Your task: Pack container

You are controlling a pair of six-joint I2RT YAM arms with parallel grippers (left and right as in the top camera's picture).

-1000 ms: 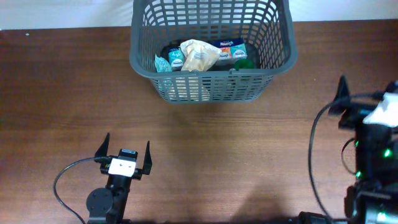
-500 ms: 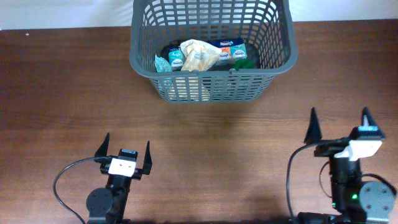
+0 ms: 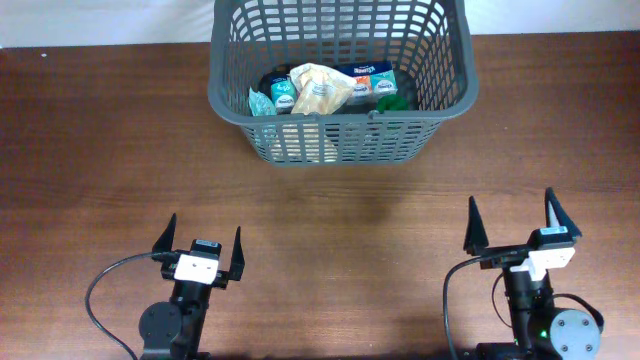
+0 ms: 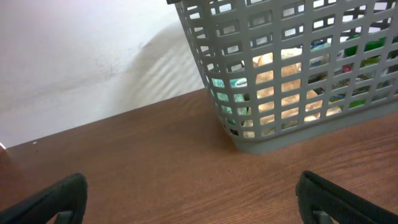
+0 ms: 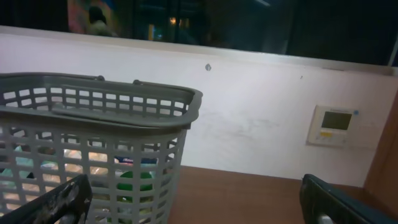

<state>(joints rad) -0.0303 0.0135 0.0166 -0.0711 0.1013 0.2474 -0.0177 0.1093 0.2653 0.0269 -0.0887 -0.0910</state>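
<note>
Brown wooden bench; container at 12 o'clock. Left gripper and right gripper: jaws wide apart, holding nothing. Right wrist view alone shows a wall panel.

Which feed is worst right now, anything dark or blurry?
Overhead: sharp, evenly lit, container clear. Left wrist: bright, container's lattice shadow on the wall, left fingertips blurred. Right wrist: dim and bluish, right fingertips soft, the worst.
</note>
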